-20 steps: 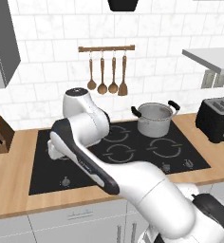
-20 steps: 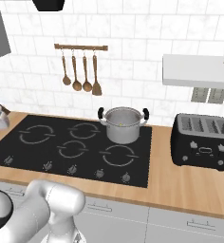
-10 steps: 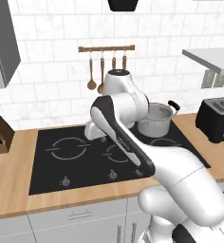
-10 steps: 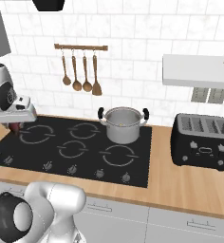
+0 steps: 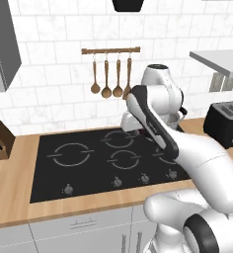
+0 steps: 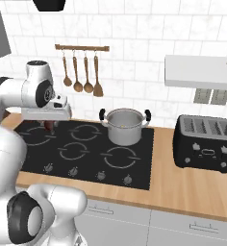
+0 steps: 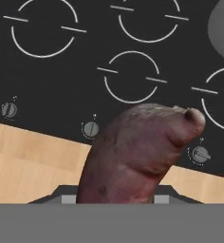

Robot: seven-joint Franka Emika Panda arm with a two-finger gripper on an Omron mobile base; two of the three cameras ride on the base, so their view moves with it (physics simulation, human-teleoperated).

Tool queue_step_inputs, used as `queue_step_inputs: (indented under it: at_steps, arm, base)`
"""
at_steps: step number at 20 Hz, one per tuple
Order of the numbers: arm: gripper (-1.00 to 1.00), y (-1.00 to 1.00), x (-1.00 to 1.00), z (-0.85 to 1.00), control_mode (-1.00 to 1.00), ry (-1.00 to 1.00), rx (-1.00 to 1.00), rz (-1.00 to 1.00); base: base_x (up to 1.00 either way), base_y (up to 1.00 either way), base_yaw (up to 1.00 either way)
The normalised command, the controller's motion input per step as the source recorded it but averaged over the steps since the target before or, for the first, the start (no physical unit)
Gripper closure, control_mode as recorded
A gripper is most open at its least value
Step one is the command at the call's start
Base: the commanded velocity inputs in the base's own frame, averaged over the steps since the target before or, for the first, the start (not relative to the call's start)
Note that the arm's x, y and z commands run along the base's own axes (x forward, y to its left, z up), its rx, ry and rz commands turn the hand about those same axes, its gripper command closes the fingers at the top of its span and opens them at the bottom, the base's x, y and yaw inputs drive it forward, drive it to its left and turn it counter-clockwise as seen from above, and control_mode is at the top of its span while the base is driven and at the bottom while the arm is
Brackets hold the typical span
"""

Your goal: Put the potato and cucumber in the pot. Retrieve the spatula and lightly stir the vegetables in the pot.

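The gripper [image 7: 116,199] is clamping a dark reddish-brown, pointed root [image 7: 137,152] between half-closed jaws, and in the hand view the root is running up from the fingers toward one o'clock, its nubbed tip leading. From its colour and shape this is most likely the potato of the task, and it is being held by its thick end so the rest hangs free below the hand. In the right base view the gripper [image 6: 49,124] is hovering above the nine o'clock side of the black cooktop [image 6: 86,153], with a scrap of the reddish root [image 6: 49,126] peeking out under the hand.

The pot [image 6: 124,126] is sitting on a rear burner, off toward three o'clock from the hand and well apart from it, so the carry is not yet finished; the root is riding high, probably so it can clear the pot's rim. In the hand view a grey curve of the pot [image 7: 222,28] is showing at the two o'clock corner. In the left base view the arm is covering most of the pot [image 5: 174,118].

The spatula [image 6: 98,76] is hanging untouched on the wooden wall rail [image 6: 81,47], at the three o'clock end of the row beside three round spoons [image 6: 77,72]. I cannot make out the cucumber. A black toaster [image 6: 205,142] is standing on the wooden counter [image 6: 182,187] at the far three o'clock side.
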Motion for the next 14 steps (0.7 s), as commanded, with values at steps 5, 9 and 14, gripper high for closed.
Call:
queue_step_inputs:
  at_steps: [5, 9, 14]
  arm:
    - [1.00, -0.72, 0.65, 0.08, -1.00, 0.17, 0.00, -0.15]
    - [1.00, -0.72, 0.83, 0.01, -1.00, 0.16, 0.00, -0.15]
    - [1.00, -0.50, 0.87, 0.00, -1.00, 0.12, -0.01, -0.15]
  base:
    - [0.00, 0.00, 0.00]
    - [0.00, 0.00, 0.00]
    - [0.00, 0.00, 0.00]
